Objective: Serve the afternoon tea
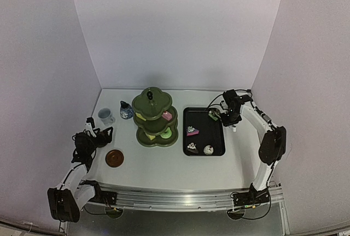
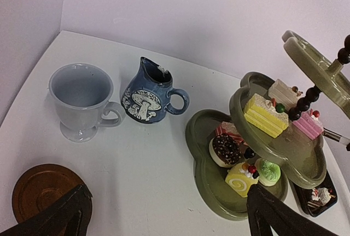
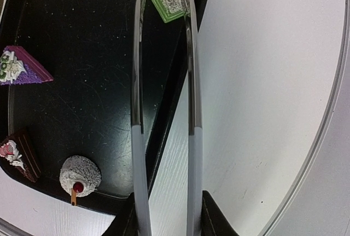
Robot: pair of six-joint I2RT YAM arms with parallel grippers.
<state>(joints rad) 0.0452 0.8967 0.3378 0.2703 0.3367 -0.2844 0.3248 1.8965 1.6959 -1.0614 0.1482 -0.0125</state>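
Stand: the olive-green three-tier stand [image 1: 156, 120] stood upright at mid-table, between the pot on its left and the tray on its right.
Middle tier: it held a yellow layered slice [image 2: 265, 113], a pink slice [image 2: 307, 125] and a pale block [image 2: 281, 91] set behind them.
Bottom tier: it held a chocolate doughnut [image 2: 224, 149], a red-striped slice [image 2: 229, 130], a yellow roll [image 2: 242, 177] and a green doughnut [image 2: 268, 170], all close together on the side facing the left arm.
Tray: the black rectangular tray [image 1: 202, 121] lay flat just beside the stand.
Tray contents: a purple wedge [image 3: 24, 70], a dark brown slice [image 3: 19, 156] and a white domed cake [image 3: 80, 174] topped with a cherry sat along the stand side and near end. A green square cake [image 3: 167, 0] with an orange topping sat at the far right corner.
Tongs: the two arms of the thin metal tongs [image 3: 191, 82] reached over the tray's right rim, with the green square cake between the tips. Whether it was lifted off the tray floor could not be told.
Right gripper: the right gripper [image 3: 168, 214] had its fingers pressed against the outer sides of the tongs' arms, clamping them.
Left gripper: the left gripper [image 2: 168, 192] hung low over the table [image 1: 164, 170], jaws spread wide and holding nothing.
Mug: the pale blue-grey mug [image 2: 82, 102] stood upright, its handle toward the pot.
Pot: the small dark-blue pot [image 2: 150, 93], with a white mushroom on its side, stood just beside the mug.
Coaster: one brown round coaster [image 2: 44, 189] lay flat near the mug, partly behind a left finger.
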